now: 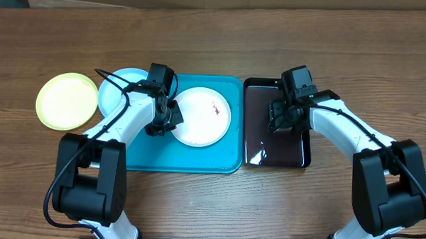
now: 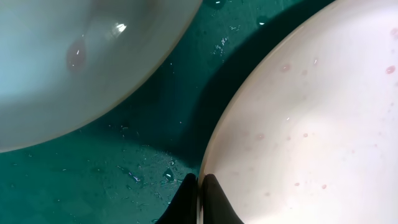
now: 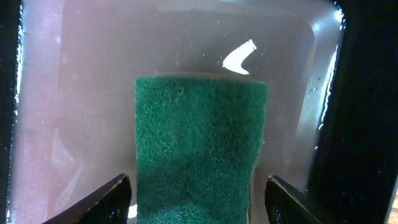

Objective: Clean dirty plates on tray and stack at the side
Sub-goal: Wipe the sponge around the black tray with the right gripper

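Observation:
The white plate (image 1: 202, 117) lies on the teal tray (image 1: 197, 158) with a small reddish smear near its right side. My left gripper (image 1: 160, 122) is shut on the plate's left rim; in the left wrist view the fingers (image 2: 200, 186) pinch the rim of the white plate (image 2: 311, 124), which carries faint pink specks. The light blue plate (image 1: 118, 91) sits over the tray's left edge and also shows in the left wrist view (image 2: 81, 56). The yellow-green plate (image 1: 64, 100) lies on the table at far left. My right gripper (image 3: 199, 202) is open, its fingers either side of the green sponge (image 3: 199, 143).
The glossy black tray (image 1: 276, 151) stands right of the teal tray and holds a film of water (image 3: 93, 93). My right gripper (image 1: 282, 120) hovers over it, hiding the sponge from above. The teal tray's wet floor (image 2: 155, 124) shows between the two plates.

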Robot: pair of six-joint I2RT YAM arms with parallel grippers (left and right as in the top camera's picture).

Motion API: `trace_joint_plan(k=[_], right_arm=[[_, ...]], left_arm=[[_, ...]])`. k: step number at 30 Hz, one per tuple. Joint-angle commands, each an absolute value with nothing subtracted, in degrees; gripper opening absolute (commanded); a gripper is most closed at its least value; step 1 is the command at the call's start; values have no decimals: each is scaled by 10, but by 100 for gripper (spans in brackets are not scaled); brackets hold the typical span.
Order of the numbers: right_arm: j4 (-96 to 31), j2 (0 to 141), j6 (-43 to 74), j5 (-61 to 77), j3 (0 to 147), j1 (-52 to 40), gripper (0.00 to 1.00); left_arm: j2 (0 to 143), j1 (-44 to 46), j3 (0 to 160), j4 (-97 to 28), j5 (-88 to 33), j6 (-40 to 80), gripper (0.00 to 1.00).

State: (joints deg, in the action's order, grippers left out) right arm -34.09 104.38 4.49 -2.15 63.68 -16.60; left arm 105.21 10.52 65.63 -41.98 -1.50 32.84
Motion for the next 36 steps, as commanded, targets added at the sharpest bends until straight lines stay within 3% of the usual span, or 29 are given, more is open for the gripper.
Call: trace_joint_plan(k=[1,7,15,21,23,28,36], right_arm=[[-337,1047,47,-14,633,-168,69],[-337,1047,47,-12,633,-168,63],[-342,1047,47,-12,630,-168,62],[-342,1047,47,-2,630,-168,49],[-341,1047,47,13,630,-168,49],[-342,1047,47,18,630,-168,63],[-337,1048,47,16,630,-168,54]], left_arm=[[1060,105,656,-422,-15,321,4],[1060,105,656,-422,-15,321,4],[1060,105,656,-422,-15,321,4],[1060,105,656,-422,-15,321,4],[1060,105,656,-422,-15,321,4],[1060,105,656,-422,-15,321,4],[1060,105,656,-422,-15,321,4]])
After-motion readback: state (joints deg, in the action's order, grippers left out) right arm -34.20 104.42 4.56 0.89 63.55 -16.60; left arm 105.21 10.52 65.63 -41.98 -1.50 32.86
